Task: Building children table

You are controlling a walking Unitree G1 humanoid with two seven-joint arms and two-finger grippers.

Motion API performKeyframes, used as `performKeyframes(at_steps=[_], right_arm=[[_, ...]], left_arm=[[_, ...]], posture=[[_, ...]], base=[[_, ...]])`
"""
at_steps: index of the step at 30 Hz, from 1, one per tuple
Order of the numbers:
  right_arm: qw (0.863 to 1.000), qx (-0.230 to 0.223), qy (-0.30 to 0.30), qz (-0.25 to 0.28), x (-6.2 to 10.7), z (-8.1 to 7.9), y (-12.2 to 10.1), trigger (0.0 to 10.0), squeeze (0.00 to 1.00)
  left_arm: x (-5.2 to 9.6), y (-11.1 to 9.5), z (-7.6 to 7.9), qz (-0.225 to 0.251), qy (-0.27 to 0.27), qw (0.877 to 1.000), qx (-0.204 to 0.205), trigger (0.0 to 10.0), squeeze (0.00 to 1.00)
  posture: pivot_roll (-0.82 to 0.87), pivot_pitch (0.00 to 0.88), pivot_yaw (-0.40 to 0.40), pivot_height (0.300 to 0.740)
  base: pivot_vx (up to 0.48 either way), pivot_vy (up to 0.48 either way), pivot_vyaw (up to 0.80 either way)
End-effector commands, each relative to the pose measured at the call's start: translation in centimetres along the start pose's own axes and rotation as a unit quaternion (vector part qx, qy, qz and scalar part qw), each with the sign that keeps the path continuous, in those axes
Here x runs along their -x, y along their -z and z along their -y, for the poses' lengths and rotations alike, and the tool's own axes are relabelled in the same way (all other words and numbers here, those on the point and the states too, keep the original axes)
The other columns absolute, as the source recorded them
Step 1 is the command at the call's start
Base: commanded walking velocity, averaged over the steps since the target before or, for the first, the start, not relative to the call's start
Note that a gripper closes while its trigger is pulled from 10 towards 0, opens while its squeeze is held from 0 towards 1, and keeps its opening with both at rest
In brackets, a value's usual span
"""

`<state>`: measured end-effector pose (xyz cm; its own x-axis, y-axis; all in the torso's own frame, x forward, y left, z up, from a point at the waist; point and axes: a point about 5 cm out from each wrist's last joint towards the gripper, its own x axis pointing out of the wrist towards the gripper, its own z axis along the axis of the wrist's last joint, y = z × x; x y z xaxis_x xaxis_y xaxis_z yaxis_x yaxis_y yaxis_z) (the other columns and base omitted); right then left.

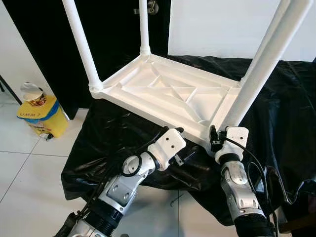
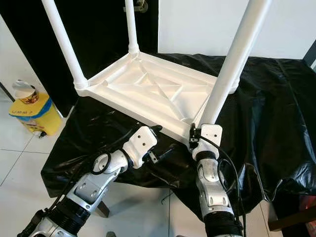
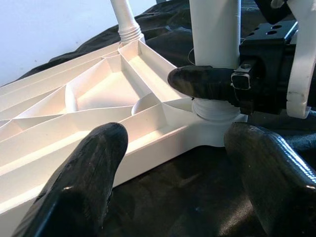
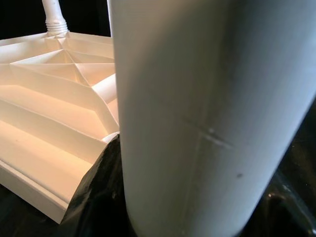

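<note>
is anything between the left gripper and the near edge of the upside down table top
Nothing visible. The left gripper is open, with only bare black sheet between its fingers and the white table top edge ahead. The right gripper is clamped on the near leg, off to the side.

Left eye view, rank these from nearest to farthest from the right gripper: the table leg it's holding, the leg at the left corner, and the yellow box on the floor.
1. Held leg: near right corner, in the right gripper.
2. Left corner leg: across the upturned tabletop, on the left.
3. Yellow box: on the floor, far left, beyond the black sheet.
</note>
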<state>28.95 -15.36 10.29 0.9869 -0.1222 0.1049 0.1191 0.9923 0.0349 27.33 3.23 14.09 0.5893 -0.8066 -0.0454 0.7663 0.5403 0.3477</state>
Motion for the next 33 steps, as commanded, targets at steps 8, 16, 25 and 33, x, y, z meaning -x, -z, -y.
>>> performKeyframes(at_steps=[8,16,25,33], right_arm=[[0.999,0.006,0.011,-0.033,0.5,-0.2,1.0,10.0,0.00],[0.999,0.003,0.010,-0.033,0.5,0.0,0.8,10.0,0.29],[0.997,0.006,-0.079,0.001,0.8,1.2,-0.1,10.0,1.00],[0.983,0.030,-0.181,-0.005,0.7,3.6,-0.4,10.0,0.00]], left_arm=[[0.0,-0.1,0.3,0.001,0.021,1.000,-0.001,10.0,0.00],[-0.1,-0.1,0.3,0.001,0.021,1.000,-0.001,10.0,0.00],[0.0,-0.1,0.3,0.000,0.021,1.000,-0.004,10.0,0.00],[0.1,0.0,0.3,-0.001,0.022,1.000,-0.005,10.0,0.00]], posture=[[-0.01,0.036,-0.049,0.740],[-0.01,0.031,-0.053,0.740],[0.00,0.017,-0.057,0.740],[-0.01,0.011,-0.053,0.740]], base=[[0.000,0.000,0.00],[0.000,0.000,0.00],[0.000,0.000,0.00],[0.000,0.000,0.00]])
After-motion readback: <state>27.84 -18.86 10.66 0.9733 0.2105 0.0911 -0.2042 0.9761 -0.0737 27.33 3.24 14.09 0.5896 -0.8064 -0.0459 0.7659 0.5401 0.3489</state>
